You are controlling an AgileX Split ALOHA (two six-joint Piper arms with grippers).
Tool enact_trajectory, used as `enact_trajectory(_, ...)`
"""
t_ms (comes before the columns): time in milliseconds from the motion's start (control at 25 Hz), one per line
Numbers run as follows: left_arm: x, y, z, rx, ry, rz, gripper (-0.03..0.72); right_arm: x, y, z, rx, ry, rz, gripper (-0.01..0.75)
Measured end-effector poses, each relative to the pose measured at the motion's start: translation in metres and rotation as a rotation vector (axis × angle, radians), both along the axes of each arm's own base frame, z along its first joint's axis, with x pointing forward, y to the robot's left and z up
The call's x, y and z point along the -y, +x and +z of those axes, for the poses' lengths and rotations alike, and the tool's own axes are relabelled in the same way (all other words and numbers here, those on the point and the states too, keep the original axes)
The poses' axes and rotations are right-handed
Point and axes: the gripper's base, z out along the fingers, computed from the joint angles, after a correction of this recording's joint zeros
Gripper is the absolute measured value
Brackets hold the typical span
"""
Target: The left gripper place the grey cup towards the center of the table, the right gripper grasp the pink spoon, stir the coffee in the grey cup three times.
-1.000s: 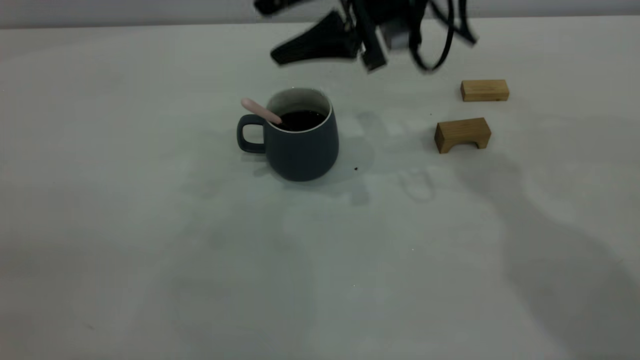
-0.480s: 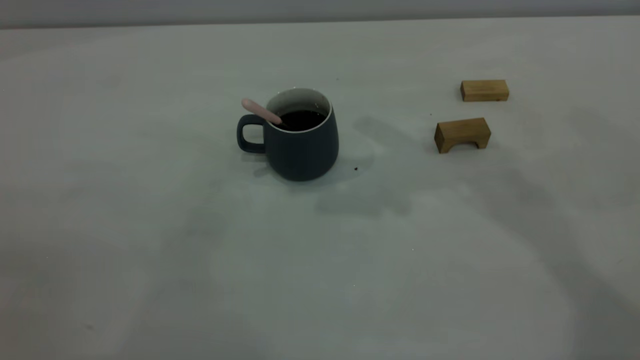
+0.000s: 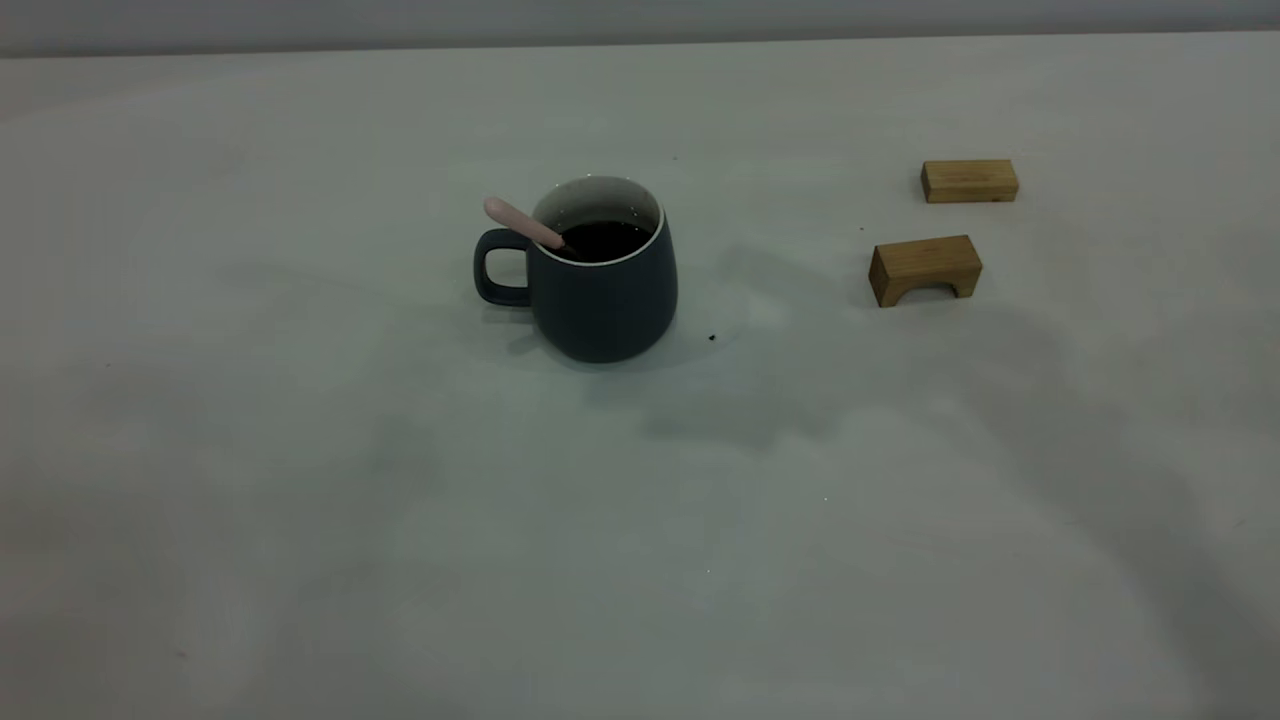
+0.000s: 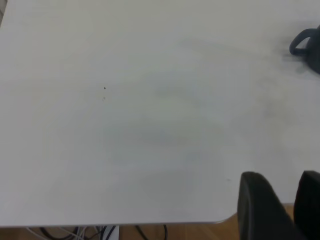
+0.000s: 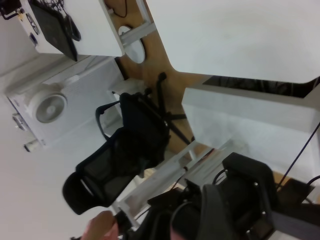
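The grey cup (image 3: 605, 295) stands upright near the middle of the table (image 3: 640, 520), handle to the left. Dark coffee (image 3: 603, 240) fills it. The pink spoon (image 3: 522, 222) leans in the cup, its handle sticking out over the rim above the cup's handle. Neither gripper shows in the exterior view. In the left wrist view my left gripper (image 4: 283, 192) hangs open and empty over the table's edge, far from the cup (image 4: 306, 46). In its own wrist view my right gripper (image 5: 217, 215) is a dark shape, turned away from the table towards the room.
Two tan wooden blocks lie to the right of the cup: a flat one (image 3: 968, 181) and an arched one (image 3: 924, 268). A tiny dark speck (image 3: 711, 338) sits by the cup's base. An office chair (image 5: 120, 160) and a person's hand (image 5: 100, 227) show off the table.
One second ago the right gripper hung above and behind the cup at the exterior view's top. It has since left that view. Cup, spoon and blocks have not moved.
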Motion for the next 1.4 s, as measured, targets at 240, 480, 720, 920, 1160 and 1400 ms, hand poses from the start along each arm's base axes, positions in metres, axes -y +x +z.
enact_trajectory(240, 0.000, 0.000, 0.000, 0.000, 0.000, 0.000, 0.243, 0.015, -0.024, 0.033, 0.236, -0.112, 0.080, 0.560)
enact_trajectory(480, 0.000, 0.000, 0.000, 0.000, 0.000, 0.000, 0.243, 0.040, -0.078, 0.097, 0.494, -0.184, 0.099, 0.560)
enact_trajectory(720, 0.000, 0.000, 0.000, 0.000, 0.000, 0.000, 0.243, 0.066, -0.145, 0.154, 0.713, -0.162, 0.066, 0.560)
enact_trajectory(920, 0.000, 0.000, 0.000, 0.000, 0.000, 0.000, 0.243, 0.084, -0.200, 0.173, 0.818, -0.114, 0.046, 0.560)
enact_trajectory(1160, 0.000, 0.000, 0.000, 0.000, 0.000, 0.000, 0.243, 0.096, -0.245, 0.140, 0.759, -0.063, 0.062, 0.560)
enact_trajectory(1400, 0.000, 0.000, 0.000, 0.000, 0.000, 0.000, 0.243, 0.117, -0.290, 0.111, 1.054, -0.185, 0.212, 0.547)
